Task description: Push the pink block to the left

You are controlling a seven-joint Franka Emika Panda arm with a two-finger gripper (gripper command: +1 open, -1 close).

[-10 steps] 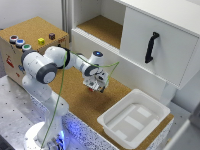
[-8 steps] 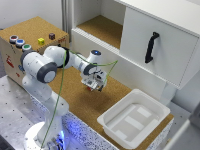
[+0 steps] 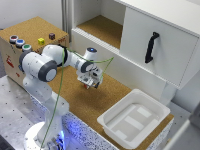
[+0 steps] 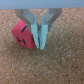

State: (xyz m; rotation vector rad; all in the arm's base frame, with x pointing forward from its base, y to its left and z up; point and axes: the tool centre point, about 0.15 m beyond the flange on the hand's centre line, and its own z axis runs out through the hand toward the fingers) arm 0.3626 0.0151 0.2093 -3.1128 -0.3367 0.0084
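The pink block [image 4: 21, 36] is a small pinkish-red cube with a dark letter on its face, lying on the cork surface. In the wrist view it rests right against the side of my fingers [image 4: 36, 32]. My gripper [image 4: 41, 44] is shut, with nothing between its fingers, and its tips are down at the cork. In the exterior view the gripper [image 3: 90, 84] hangs low over the cork mat in front of the cabinet. Only a reddish speck of the block [image 3: 86, 86] shows at its tip.
A white tray [image 3: 107, 122] sits on the cork toward the exterior view's right. Behind stands a white cabinet with an open shelf [image 3: 100, 27] and a black door handle [image 3: 151, 47]. A cork-topped box carries coloured buttons, one of them blue [image 3: 41, 41]. A green cable [image 3: 57, 95] hangs along the arm.
The gripper has shifted slightly toward the exterior view's left, staying low over the cork. It remains shut.
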